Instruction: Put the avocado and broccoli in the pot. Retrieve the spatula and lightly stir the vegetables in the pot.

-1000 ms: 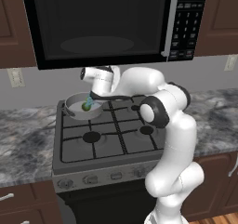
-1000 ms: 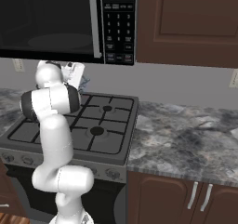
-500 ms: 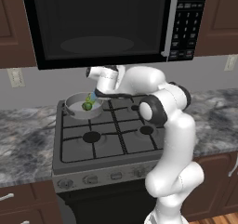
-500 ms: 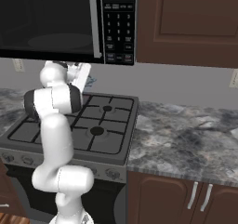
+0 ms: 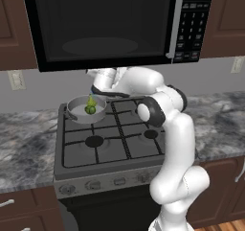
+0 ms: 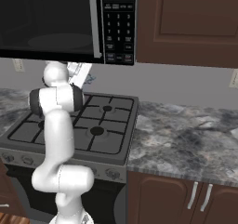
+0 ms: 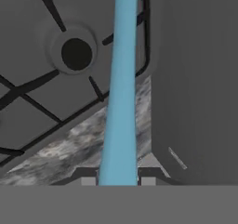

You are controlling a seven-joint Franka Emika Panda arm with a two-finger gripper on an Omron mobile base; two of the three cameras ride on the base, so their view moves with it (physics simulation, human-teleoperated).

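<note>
The grey pot (image 5: pixel 76 114) stands on the stove's back left burner. Inside it the dark green avocado (image 5: pixel 90 110) lies against the lumpy yellow-green broccoli (image 5: pixel 90 102). My gripper (image 5: pixel 95 87) hangs just above the pot's right rim, under the microwave. It is shut on the light blue spatula (image 7: pixel 122 79), whose thin handle runs from between the fingertips straight up the hand view. A bit of the blue spatula (image 6: pixel 88 79) shows beside the white hand (image 6: pixel 76 72) in the right base view. The spatula's head is hidden.
The black microwave (image 5: pixel 105 24) hangs low over the stove, close above the hand. Black grates and a burner (image 7: pixel 76 53) lie below the handle, with a strip of marble counter (image 7: pixel 65 146). A flat grey surface (image 7: pixel 195 79) stands close on the right of the hand view.
The hand with the spatula has shifted slightly to the right above the pot. The avocado and broccoli have barely moved.
</note>
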